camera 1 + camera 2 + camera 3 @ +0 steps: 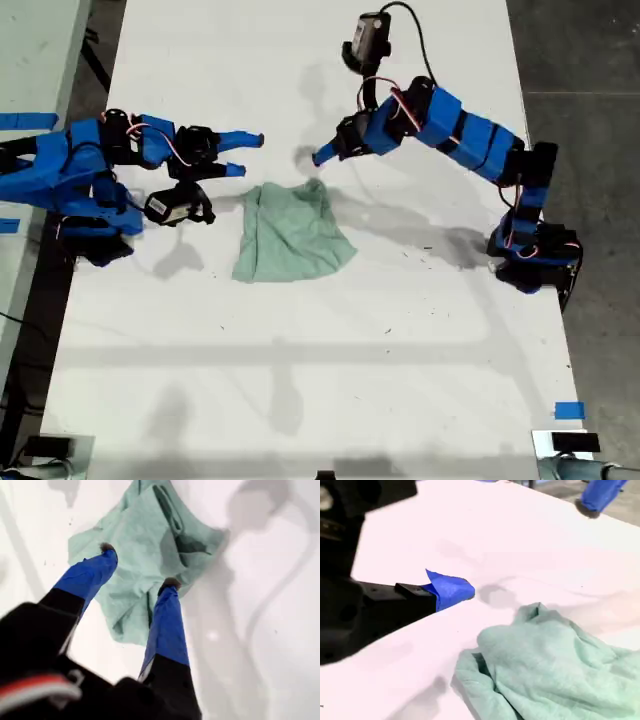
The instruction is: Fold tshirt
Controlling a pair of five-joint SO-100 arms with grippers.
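Tshirt (292, 235) crumpled on table (300, 380), ungripped. My first gripper (137, 565): fingers spread, hovering above tshirt. My second gripper (322, 156): just beside tshirt edge, apart; finger spread cannot be told.

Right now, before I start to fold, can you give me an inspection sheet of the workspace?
Surface: white table, a few small dark specks.
Job's things: tshirt, crumpled in a heap near the table's middle, not folded.
Clutter: nothing seen.
Claws: my first claw is open, above the table beside the tshirt, at the exterior view's left, holding nothing. My second claw is empty, its tip near the tshirt's far edge; how far it is open cannot be told.
Cables: red and white wires on the arms; black cable loops from the wrist camera.
Surroundings: grey floor; blue tape at the table's edge.
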